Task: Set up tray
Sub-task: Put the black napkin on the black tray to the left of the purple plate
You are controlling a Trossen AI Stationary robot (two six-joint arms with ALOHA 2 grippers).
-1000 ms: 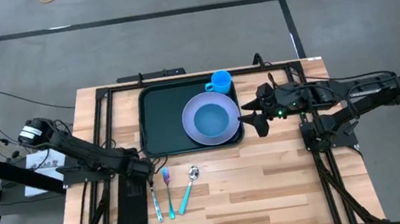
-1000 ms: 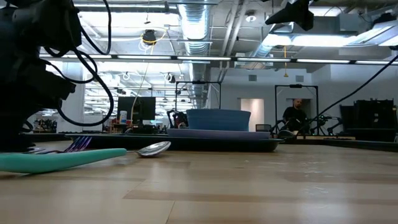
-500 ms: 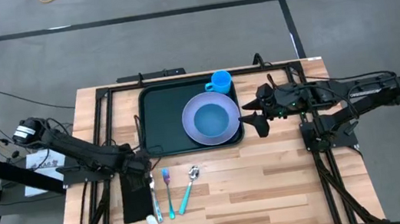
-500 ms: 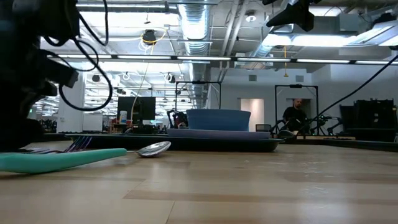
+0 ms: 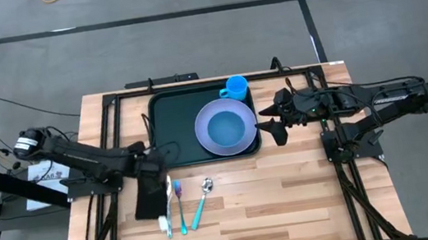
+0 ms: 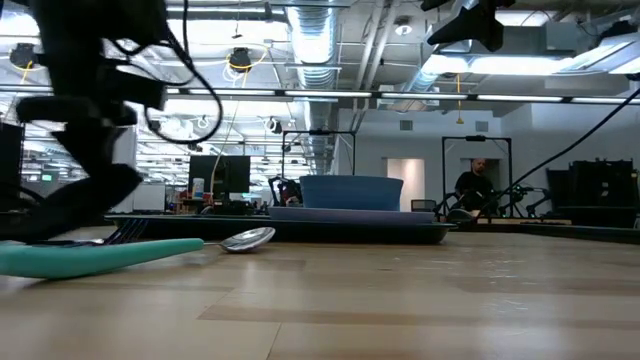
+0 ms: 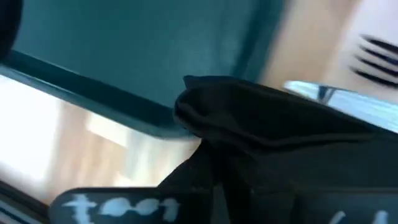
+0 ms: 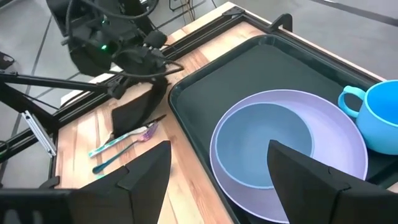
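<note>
A wooden counter carries everything, seen from above. The dark green tray is the landmark: it lies flat toward the far edge of the counter, near the middle. On the tray's right half sits a lilac plate with a blue bowl nested in it. A bright blue cup stands at the tray's far right corner, just beside the plate.

The left gripper is at the tray's near left corner, its fingers pinched on one end of a black napkin that trails away from the tray across the counter. The right gripper hovers just off the tray's right edge, its fingers spread apart and holding nothing.

In front of the tray, beside the napkin, lie three utensils side by side: a pale-handled knife touching the napkin's edge, a fork with a purple head, and a spoon with a teal handle.
</note>
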